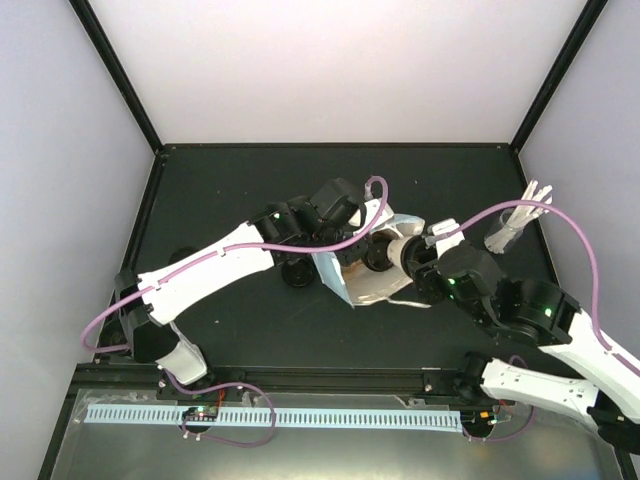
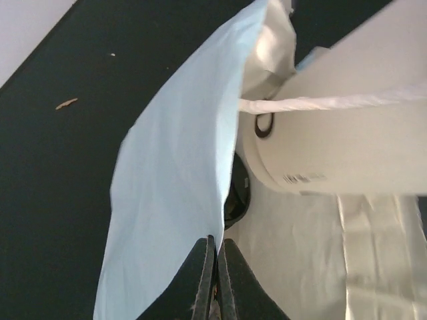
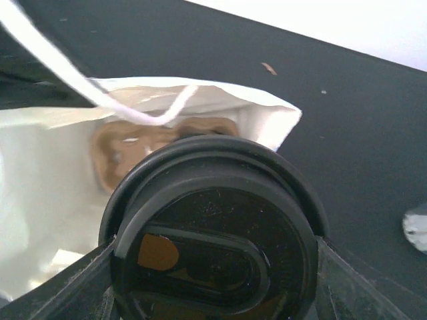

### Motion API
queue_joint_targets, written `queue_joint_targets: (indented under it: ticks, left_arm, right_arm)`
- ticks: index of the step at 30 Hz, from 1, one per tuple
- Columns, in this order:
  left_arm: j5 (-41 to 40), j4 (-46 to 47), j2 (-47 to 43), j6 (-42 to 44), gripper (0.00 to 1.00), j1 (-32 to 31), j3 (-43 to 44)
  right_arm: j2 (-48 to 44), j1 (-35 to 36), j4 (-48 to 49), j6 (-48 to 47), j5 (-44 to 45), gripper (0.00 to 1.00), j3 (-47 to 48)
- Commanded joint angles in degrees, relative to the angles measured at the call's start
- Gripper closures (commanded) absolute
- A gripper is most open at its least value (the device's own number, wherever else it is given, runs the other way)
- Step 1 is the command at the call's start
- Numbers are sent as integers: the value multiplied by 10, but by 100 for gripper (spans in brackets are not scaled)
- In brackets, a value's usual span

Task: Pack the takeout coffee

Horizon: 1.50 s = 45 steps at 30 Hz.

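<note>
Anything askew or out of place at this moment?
The paper bag lies on its side, its edge pinched by the left claw. The right claw holds a lidded cup sideways at the bag's mouth, not upright, so it might leak. A tan scrap lies on the table.

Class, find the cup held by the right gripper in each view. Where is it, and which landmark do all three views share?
Top external: cup at centre, at the bag's open mouth.
Left wrist: cup's cream side fills the upper right, a white handle across it.
Right wrist: only its black lid shows, filling the bottom centre.
Shared landmark: the paper bag, in all three.
</note>
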Motion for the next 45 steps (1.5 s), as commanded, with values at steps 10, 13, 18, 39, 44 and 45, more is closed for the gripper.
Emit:
queue_joint_targets:
  ticks: [10,13,18,39,44,45]
  left_arm:
    - [-19,45,-51,-13,98,-11,-35]
    - [-16,59,-52,-13,98,-11,-44]
    - [-11,67,-43,-23,99,-12,-39]
    - [76,49,-76,-74,95,-20,-82]
    - [90,20,-103,-108,51,-21,-69]
    - [93,17,-111,-115,39,-21,-65]
  right_arm:
    - [-37,3,2,50,111,44,-21]
    - [-56,3,76,-2,-23,44,-52]
    - [-41,3,119,-29,-175,45,-85]
    - [28,185,200,74,28,48,-192]
    - [24,192,176,93,40,48,-195]
    - [22,194,177,96,37,48,-197]
